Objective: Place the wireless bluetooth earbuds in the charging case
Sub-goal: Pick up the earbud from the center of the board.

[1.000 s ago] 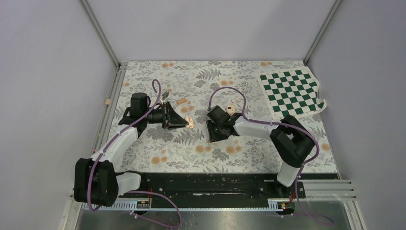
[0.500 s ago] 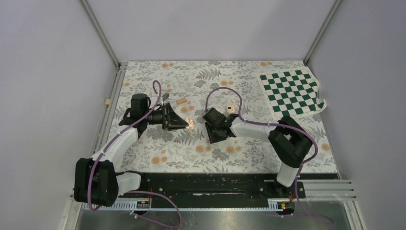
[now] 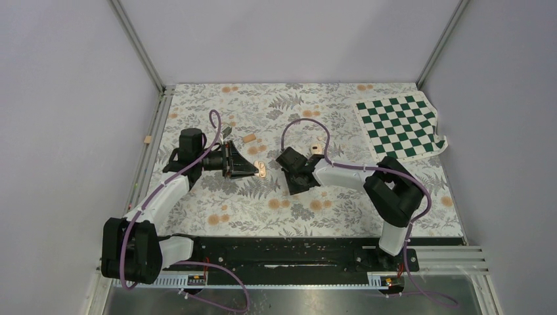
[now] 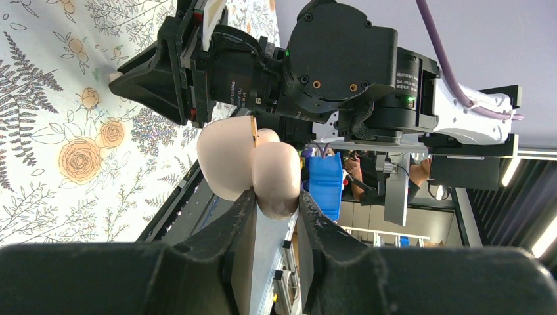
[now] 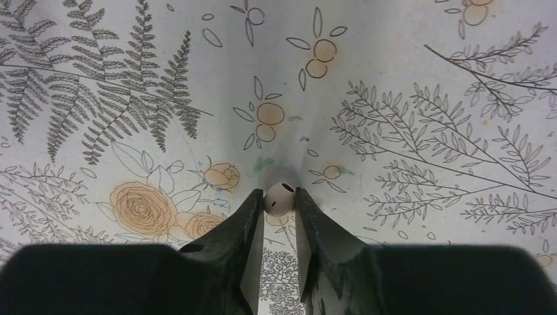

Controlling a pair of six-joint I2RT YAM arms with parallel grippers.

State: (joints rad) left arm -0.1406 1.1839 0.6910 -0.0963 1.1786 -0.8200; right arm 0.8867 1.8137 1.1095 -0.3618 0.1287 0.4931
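Peach-cream plastic sits clamped between the right fingers (image 5: 246,226): one earbud (image 5: 279,199), held close over the floral bench (image 5: 394,79). Over the last second that arm has swung left toward the charging case (image 4: 246,167), which the left fingers (image 4: 226,223) grip, lid seemingly open. With the earbud so low, setting it down likely comes next. Farther back lies a tan block (image 3: 249,138).

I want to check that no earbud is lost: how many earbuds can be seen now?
1 surely: an earbud pinched in the right gripper. A tiny pale thing beyond that gripper may be another. The charging case, in the left gripper, hides its inside.
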